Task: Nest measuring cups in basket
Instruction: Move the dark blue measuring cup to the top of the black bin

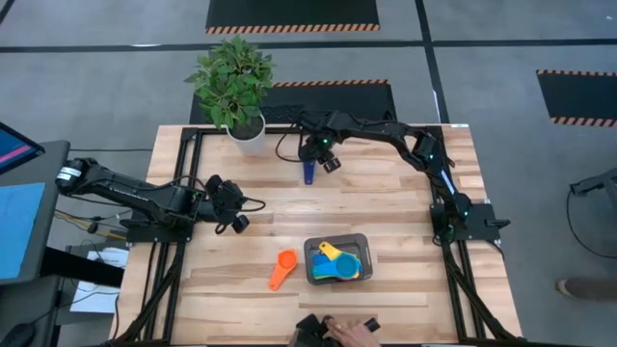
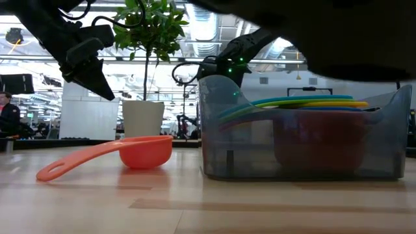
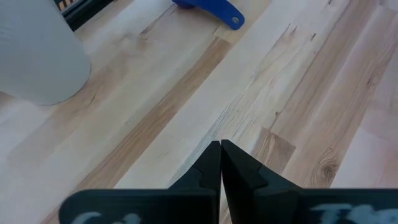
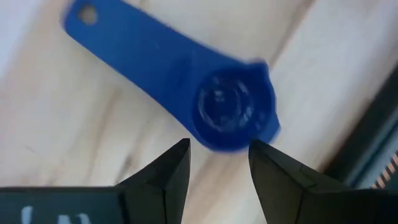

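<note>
A dark blue measuring cup (image 1: pixel 308 173) lies on the table at the far middle, bowl side down, with its handle (image 4: pixel 124 37) flat on the wood. My right gripper (image 4: pixel 219 155) hangs open just above its bowl (image 4: pixel 236 106), pointing steeply down, and touches nothing. The dark grey basket (image 1: pixel 364 253) stands near the front edge with several nested cups inside, the teal cup (image 1: pixel 331 253) on top. An orange cup (image 1: pixel 282 270) rests on the table at the basket's left side. My left gripper (image 3: pixel 221 155) hovers shut over bare wood at the table's left.
A white plant pot (image 1: pixel 247 133) with a green plant stands at the far left, close to the blue cup. A person's hand (image 1: pixel 355 331) shows at the table's near edge. Bare wood lies between the blue cup and the basket.
</note>
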Robot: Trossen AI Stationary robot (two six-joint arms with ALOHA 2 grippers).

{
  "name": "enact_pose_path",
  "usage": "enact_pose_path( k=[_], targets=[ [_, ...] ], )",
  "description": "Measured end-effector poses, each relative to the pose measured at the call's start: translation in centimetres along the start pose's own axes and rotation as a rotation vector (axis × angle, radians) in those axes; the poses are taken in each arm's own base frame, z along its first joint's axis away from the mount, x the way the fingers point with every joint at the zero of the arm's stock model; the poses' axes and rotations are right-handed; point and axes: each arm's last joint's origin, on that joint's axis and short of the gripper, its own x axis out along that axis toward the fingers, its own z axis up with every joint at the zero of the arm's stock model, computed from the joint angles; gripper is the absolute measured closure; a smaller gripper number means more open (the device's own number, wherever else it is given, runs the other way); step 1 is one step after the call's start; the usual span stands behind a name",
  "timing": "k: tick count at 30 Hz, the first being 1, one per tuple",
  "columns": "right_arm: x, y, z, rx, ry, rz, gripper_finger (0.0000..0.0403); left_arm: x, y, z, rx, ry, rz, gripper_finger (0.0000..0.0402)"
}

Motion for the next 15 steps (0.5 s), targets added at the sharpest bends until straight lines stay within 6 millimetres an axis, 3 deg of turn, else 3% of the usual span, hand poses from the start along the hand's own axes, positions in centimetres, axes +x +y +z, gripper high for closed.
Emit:
enact_pose_path(
  k=[9,15],
  targets=[
    [0.0,0.0,-0.2,0.010,-0.028,0.029,0.0225,0.0,0.0,0.0,-0.005,0.000,0.000,0.0401],
    [1.9,0.5,-0.5,0.034,0.001,0.074,0.0226,0.0,0.0,0.0,-0.004,0.001,0.001,0.0401]
  ],
)
